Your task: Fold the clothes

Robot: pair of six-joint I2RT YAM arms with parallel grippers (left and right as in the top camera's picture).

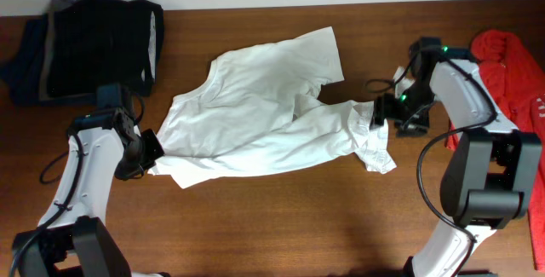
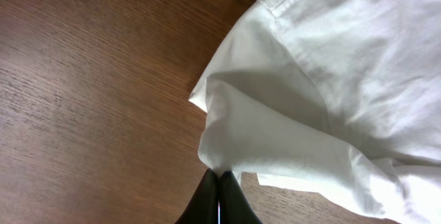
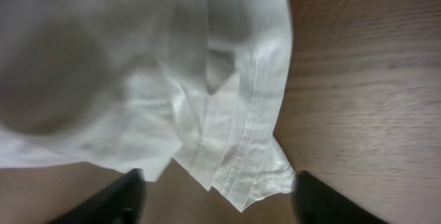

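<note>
The clothes are one white short-sleeved shirt [image 1: 255, 115], lying crumpled and spread across the middle of the brown table. My left gripper [image 1: 152, 156] is at the shirt's lower left corner. In the left wrist view its fingers [image 2: 219, 179] are pressed together, pinching a fold of the white cloth [image 2: 331, 100] at their tips. My right gripper [image 1: 381, 111] sits at the shirt's right end. Seen from the right wrist, that gripper [image 3: 217, 182] stands open, with a stitched hem corner of the shirt [image 3: 262, 176] lying loose between its two dark fingers.
A folded dark stack [image 1: 85, 43] lies at the back left of the table. A red garment [image 1: 511, 81] lies at the right edge, behind my right arm. Bare wood [image 1: 281, 217] runs along the front.
</note>
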